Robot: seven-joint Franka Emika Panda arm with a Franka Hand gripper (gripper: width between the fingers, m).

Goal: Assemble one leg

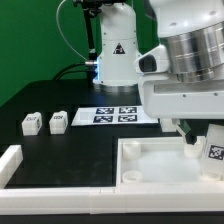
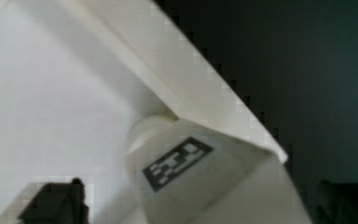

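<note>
Leg (image 2: 195, 160) centred betw. gripper's (image 2: 197, 200) spread jaws

This was a robot lab. A big white robot arm (image 1: 190, 50) stood over a black table (image 1: 50, 95). A flat marker board (image 1: 116, 114) with black-and-white square tags lay on the table. Behind it, on the far side, was a plain green wall (image 1: 30, 35).

The hand (image 1: 190, 131) is a white block with dark fingers (image 2: 51, 202). Above it sits a grey ribbed collar (image 1: 196, 55) under glossy white casing (image 1: 186, 12). Well behind it, the white base (image 1: 116, 66) bears a black triangle mark (image 1: 118, 48), with a black cable (image 1: 63, 25) alongside.
</note>
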